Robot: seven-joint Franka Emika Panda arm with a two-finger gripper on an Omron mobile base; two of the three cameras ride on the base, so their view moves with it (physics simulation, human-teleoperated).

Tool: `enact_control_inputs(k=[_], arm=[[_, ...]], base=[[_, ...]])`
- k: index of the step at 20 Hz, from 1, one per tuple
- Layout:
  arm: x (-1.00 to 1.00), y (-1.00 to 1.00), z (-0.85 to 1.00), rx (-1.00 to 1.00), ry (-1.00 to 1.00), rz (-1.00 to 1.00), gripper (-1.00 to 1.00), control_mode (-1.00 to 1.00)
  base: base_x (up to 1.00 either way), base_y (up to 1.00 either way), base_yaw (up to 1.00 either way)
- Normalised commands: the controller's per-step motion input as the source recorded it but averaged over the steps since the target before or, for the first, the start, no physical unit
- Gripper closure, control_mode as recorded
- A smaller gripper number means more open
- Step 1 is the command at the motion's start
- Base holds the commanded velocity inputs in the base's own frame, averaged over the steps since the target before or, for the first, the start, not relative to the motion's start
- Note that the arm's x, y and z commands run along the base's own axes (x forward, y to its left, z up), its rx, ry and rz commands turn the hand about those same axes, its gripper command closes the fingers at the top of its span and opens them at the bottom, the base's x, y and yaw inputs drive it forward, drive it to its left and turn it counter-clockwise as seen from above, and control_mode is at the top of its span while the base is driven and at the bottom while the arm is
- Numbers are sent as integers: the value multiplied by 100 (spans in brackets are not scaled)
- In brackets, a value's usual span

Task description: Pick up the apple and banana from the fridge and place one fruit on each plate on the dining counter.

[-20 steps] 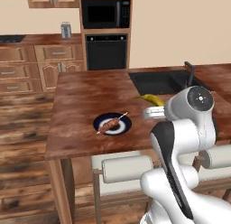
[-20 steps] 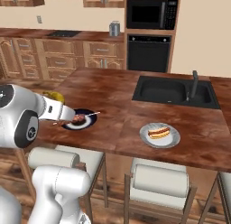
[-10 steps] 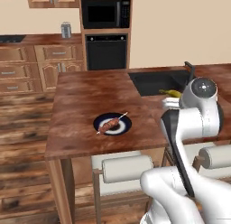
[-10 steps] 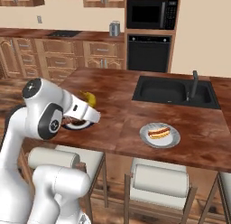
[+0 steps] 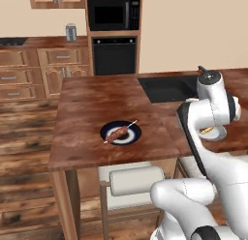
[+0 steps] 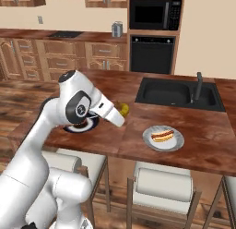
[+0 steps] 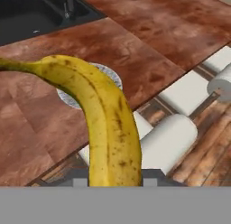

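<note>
Fingers of the gripper [image 7: 115, 175] are clenched on the banana [image 7: 101, 114], which rises from between the two dark tips at the bottom of the hand view and curves up and left, yellow with brown speckling. In the right base view the banana [image 6: 122, 109] peeks out past the white hand, held above the dining counter [image 6: 115, 135] between the two plates.

Behind the fruit in the hand view lies a light grey plate [image 7: 106, 74], partly hidden by it; the right base view shows that plate [image 6: 162, 137] carrying a hot dog [image 6: 162, 135] and sitting close to the near edge of the counter. A dark navy plate [image 5: 121, 133] with a skewer [image 5: 120, 131] of meat sits on the other end of the top (mostly covered by the arm in the right base view). Bare wood lies all around it, and more between the two plates.

At the far side the black sink [image 6: 175, 93] and its tap [image 6: 198, 85] are inset, well apart from the hand. Beneath the near edge stand stools [image 6: 162, 185] with pale cylindrical backs. Beyond the island a stretch of wooden floor [image 5: 29, 132] runs to the wall cabinets and oven [image 5: 114, 54].
</note>
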Motion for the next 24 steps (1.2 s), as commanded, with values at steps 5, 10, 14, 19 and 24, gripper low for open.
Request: enact_control_inputs(k=[5, 10, 14, 19, 24], arm=[[28, -55, -31, 13, 14, -23, 100, -100], [9, -65, -32, 18, 4, -18, 100, -100], [0, -72, -22, 23, 0, -12, 100, -100], [0, -52, -14, 26, 0, -5, 100, -100], [0, -13, -14, 25, -3, 0, 100, -100]], base=[[0, 0, 0], [0, 0, 0], [0, 0, 0], [0, 0, 0], [0, 0, 0]])
